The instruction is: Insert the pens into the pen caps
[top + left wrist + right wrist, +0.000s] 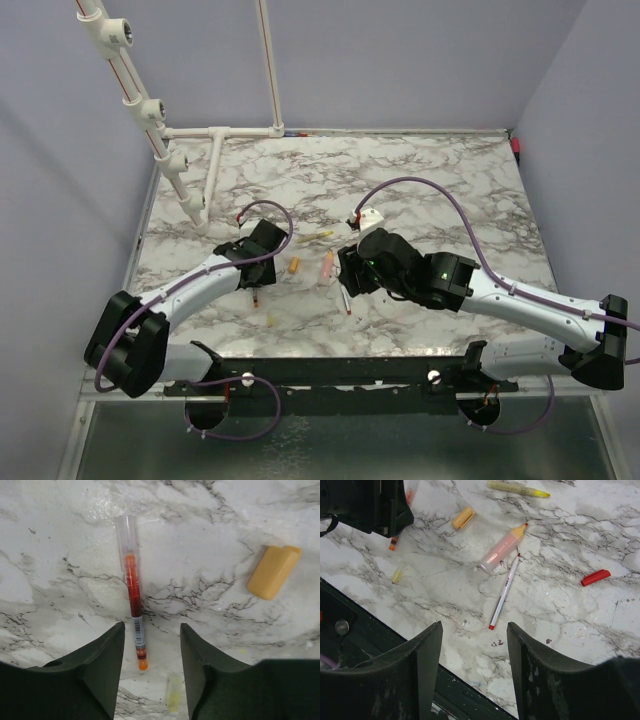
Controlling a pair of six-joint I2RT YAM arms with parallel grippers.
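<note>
Down on the marble table (420,180), left of centre, the left gripper (152,626) has its jaws spread and isn't pinching anything. An orange-red pen (134,600) lies flat on the table, with one end in the gap between the fingers (102,665), and as far as I can tell it touches neither one. The end away from the fingers sits inside a clear cap (126,537). Just beside that end of the gap there's a little pale yellow cap (173,692), partly hidden by a finger.

Just right of the left gripper is a loose yellow-orange cap (294,265), lying on its side. Right of that, roughly between the two arms, lies a fat salmon-pink pen (327,264) with its orange tip bare. A bit farther back is a yellow pen (318,236), also uncapped.

The right gripper (475,625) is spread wide too, hanging above the table with nothing between its fingers. A thin pale pen (504,592) with a red tip lies in front of it, one end almost touching the salmon-pink pen, apart from the gripper. A red cap (595,577) sits well off to one side in the right wrist view; I can't make it out from the top camera.
</note>
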